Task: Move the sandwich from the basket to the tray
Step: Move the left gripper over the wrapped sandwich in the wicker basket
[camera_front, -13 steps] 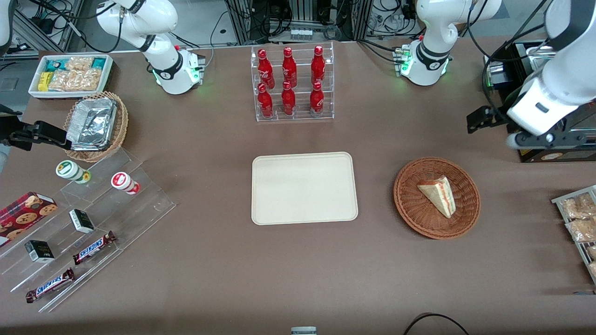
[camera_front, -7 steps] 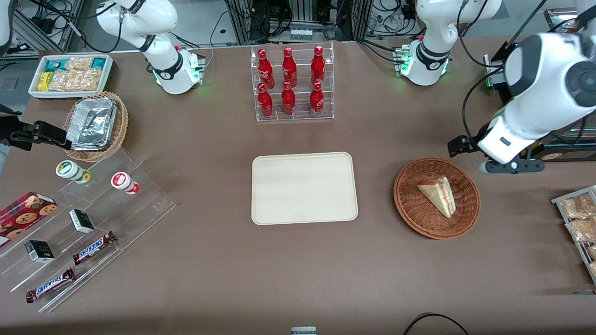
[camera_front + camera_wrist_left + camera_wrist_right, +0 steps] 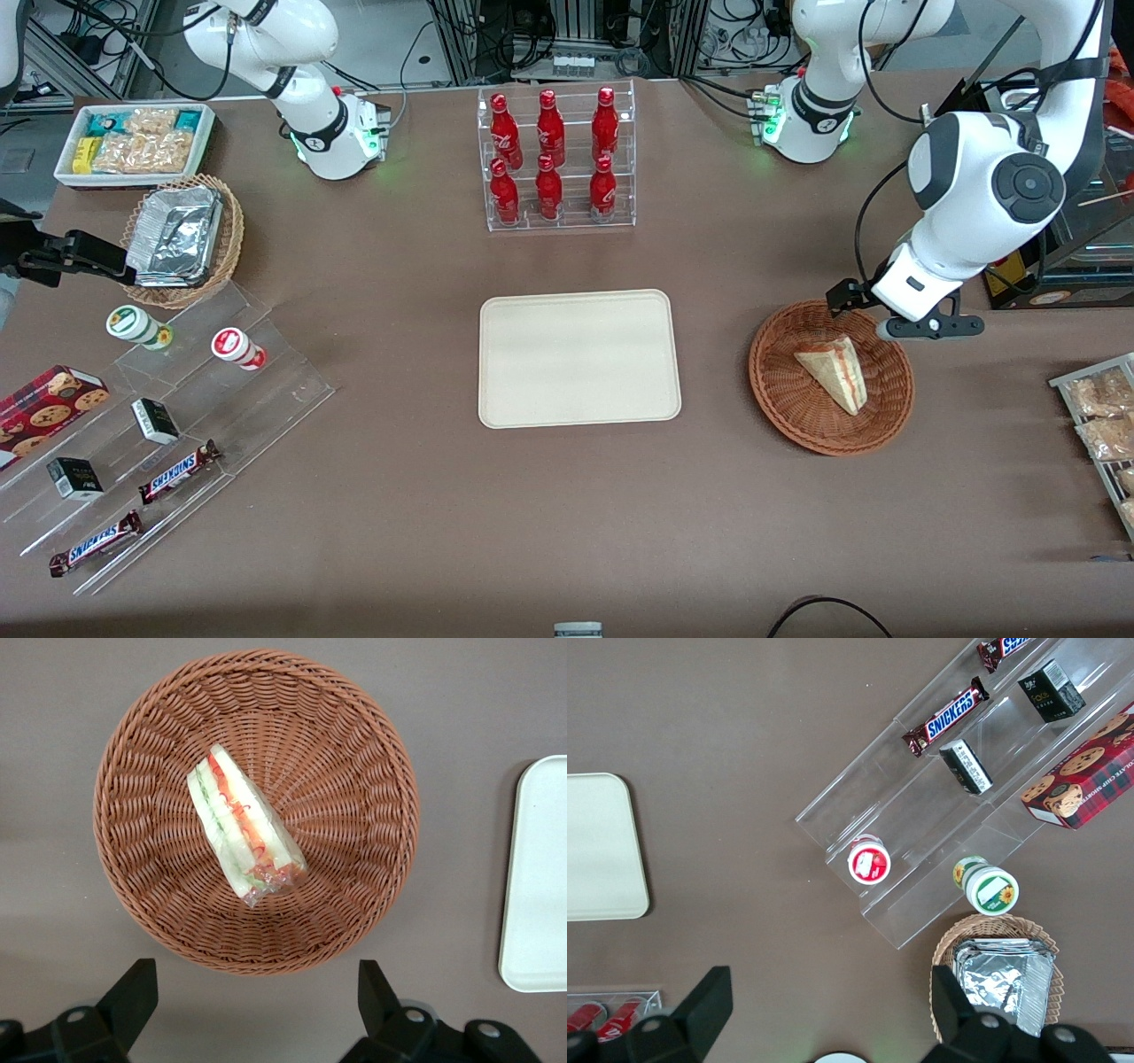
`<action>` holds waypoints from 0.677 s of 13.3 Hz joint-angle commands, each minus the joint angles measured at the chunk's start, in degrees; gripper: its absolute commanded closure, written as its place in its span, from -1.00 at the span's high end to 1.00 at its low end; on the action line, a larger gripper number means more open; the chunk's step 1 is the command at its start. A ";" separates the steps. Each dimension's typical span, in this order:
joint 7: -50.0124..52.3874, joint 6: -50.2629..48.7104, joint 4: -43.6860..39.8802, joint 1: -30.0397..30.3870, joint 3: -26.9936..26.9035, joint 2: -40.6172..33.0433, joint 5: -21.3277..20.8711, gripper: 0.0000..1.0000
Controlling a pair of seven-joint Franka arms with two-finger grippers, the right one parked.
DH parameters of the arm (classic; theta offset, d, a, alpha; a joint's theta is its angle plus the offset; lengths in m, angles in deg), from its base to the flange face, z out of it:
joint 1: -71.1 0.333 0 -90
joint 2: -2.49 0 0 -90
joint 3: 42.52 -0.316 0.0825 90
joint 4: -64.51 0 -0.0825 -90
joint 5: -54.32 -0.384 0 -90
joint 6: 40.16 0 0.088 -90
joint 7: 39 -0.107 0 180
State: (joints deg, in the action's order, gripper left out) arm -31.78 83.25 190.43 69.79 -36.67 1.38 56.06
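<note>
None of the job is done yet, as I judge it. Reading across the front view, the flat cream-beige rectangular tray (image 3: pixel 579 359) lies bare on the brown bench (image 3: pixel 399 496). Next, well apart from it toward the working arm's end, sits the round reddish-brown woven wicker basket (image 3: pixel 784 399), with the small triangular wedge sandwich (image 3: pixel 833 372) lying in it, untouched. The left arm's gripper (image 3: pixel 252 997) hovers above the basket's rim, fingers (image 3: pixel 133 992) spread wide and empty. Descent, grasp, carry and release all remain.
</note>
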 commanded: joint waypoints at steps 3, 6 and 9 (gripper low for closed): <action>9.55 4.63 2.92 -0.19 -0.14 -0.56 0.19 1.00; 21.12 9.55 5.03 -0.19 -0.14 0.14 0.19 1.00; 34.32 11.49 5.04 -0.36 -0.14 1.99 0.19 1.00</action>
State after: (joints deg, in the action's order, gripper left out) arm -4.40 92.86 194.96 69.76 -36.66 2.80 56.09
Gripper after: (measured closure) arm 0.000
